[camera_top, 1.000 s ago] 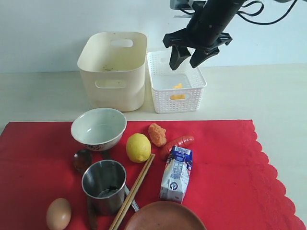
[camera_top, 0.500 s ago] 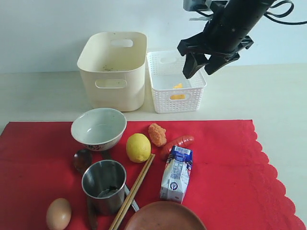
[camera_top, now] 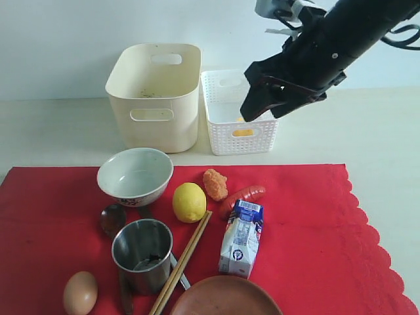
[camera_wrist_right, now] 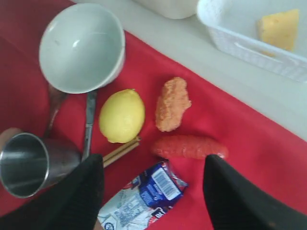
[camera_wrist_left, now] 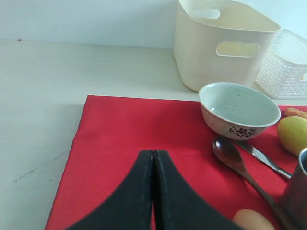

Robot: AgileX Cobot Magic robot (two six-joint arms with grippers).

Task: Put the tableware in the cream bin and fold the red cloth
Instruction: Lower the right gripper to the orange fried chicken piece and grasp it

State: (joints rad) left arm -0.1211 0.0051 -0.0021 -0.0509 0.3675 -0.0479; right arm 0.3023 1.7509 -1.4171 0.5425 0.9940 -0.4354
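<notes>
Right claw (camera_top: 268, 105) is released and empty, jaws spread. It hangs above the bench in front of the white lattice basket (camera_top: 226, 141), and its wrist view looks down on the sausage (camera_wrist_right: 189, 146), lemon (camera_wrist_right: 122, 115) and milk carton (camera_wrist_right: 144, 196).

Left claw (camera_wrist_left: 153, 155) is clenched on nothing, held well above the table.

Step looks like the approach for a pick. No tableware is in the cream bin (camera_top: 154, 134) yet. The white bowl (camera_top: 134, 176), steel cup (camera_top: 142, 252), spoon (camera_top: 113, 218), chopsticks (camera_top: 184, 262), knife (camera_wrist_left: 261, 158) and brown plate (camera_top: 226, 298) all sit on the cloth.

Next move: descend and close on one piece. The bowl rim probably needs a sideways bite. Folding must wait until the cloth is cleared.

Hidden or unclear:
- The plate is cut off by the exterior view's edge.
- The knife and spoon handle are mostly behind the cup.
- The bin floor is only partly seen.
- The left claw is outside the exterior view.
</notes>
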